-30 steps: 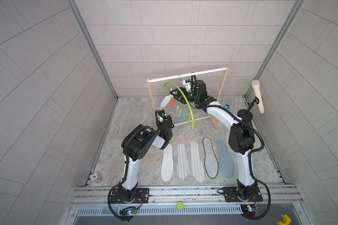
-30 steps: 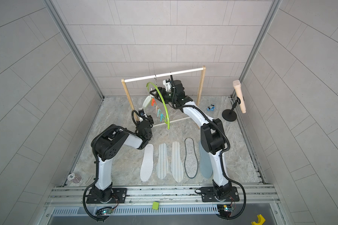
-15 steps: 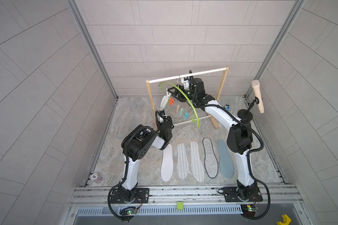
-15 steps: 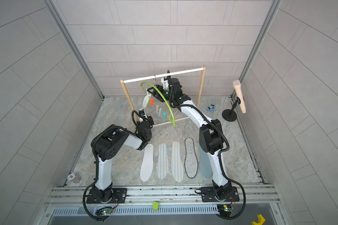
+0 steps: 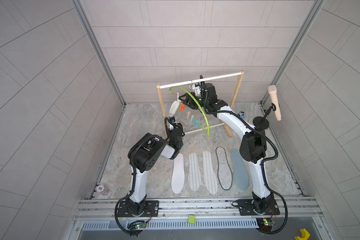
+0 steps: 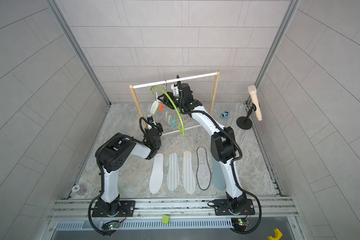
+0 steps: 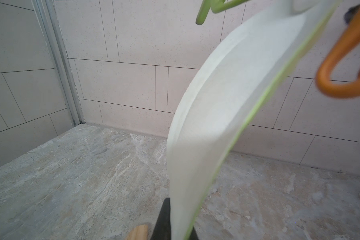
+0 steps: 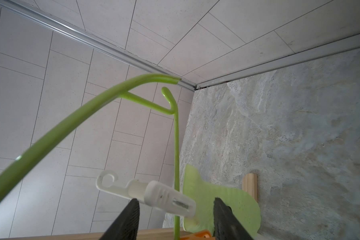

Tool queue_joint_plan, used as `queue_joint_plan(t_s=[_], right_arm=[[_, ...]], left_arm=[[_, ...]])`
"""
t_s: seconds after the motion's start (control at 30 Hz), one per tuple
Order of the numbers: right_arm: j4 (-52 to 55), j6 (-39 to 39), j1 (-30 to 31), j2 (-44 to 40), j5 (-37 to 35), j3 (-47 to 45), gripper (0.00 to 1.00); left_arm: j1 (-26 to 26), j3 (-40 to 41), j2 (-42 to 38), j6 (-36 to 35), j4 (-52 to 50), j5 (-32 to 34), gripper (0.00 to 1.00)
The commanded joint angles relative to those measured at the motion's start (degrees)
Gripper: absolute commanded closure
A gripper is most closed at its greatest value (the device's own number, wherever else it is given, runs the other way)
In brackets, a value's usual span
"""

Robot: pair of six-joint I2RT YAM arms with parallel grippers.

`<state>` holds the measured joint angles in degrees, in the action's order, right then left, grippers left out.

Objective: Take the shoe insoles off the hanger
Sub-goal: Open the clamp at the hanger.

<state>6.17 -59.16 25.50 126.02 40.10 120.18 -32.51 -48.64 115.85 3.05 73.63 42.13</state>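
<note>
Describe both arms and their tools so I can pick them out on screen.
The left arm and right arm match: glossy white rounded links between bulky black joint housings, with black corrugated cable looping alongside. One left housing shows small round holes. The left tool and right tool end in flat matte-black fingers.

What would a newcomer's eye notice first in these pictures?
The lime-green hanger on the rack's white rod at the back draws the eye, with one pale mint insole clipped to it. The left claw is shut on that insole's lower end, while the right claw stands open around the white clothespin. Nearer the camera, five insoles lie in a row on the floor.
</note>
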Motion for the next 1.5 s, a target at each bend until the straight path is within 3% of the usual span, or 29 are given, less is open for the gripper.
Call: queue_joint_plan(t_s=[0.0,0.3,0.7,1.07,1.33,1.47], right_arm=[[-5.7,-0.3,0.3,-1.6,0.7,-1.8,0.41],[-14.5,-1.0,-0.9,-7.4,-2.4,-13.1,0.37],[-17.5,-4.6,-1.4,-8.8,-7.5,-13.8,0.34],[-13.3,-5.1,-1.6,-9.7,-10.9,-12.8,0.44],[-10.4,-5.3,-1.4,-10.8,-11.9,-13.1,0.60],[-10.0,-6.1,-1.4,-11.0,-11.7,-13.7,0.59]], left_arm=[[0.3,-0.5,-2.6,-1.5,2.0,0.4,1.00],[0.3,-0.8,-3.6,-3.0,1.9,0.6,1.00],[0.2,-0.6,-4.0,-3.2,1.7,-0.2,1.00],[0.2,-0.3,-3.6,-2.9,1.6,-0.1,1.00],[0.2,-0.3,-3.4,-2.1,1.1,-0.3,1.00],[0.2,-0.2,-3.4,-1.8,0.9,-0.4,1.00]])
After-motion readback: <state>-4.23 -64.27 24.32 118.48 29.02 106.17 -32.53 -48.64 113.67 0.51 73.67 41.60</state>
